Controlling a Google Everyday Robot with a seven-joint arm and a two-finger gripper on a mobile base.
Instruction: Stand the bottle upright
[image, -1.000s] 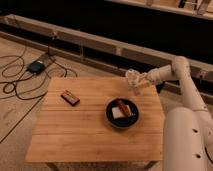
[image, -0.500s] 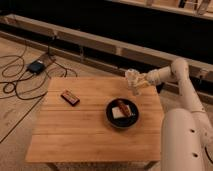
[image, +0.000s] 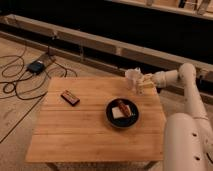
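My gripper (image: 139, 82) reaches in from the right over the far right corner of the wooden table (image: 90, 130). It is shut above the tabletop. A whitish shape (image: 132, 76) sits right at the gripper's tip. It is a cup.
A black bowl (image: 121, 113) holding food items sits right of the table's middle, just in front of the gripper. A brown snack bar (image: 70, 97) lies on the left half. Cables and a small box (image: 36, 66) lie on the floor at left. A dark wall runs behind.
The gripper has shifted very slightly. The bowl and snack bar have not moved.
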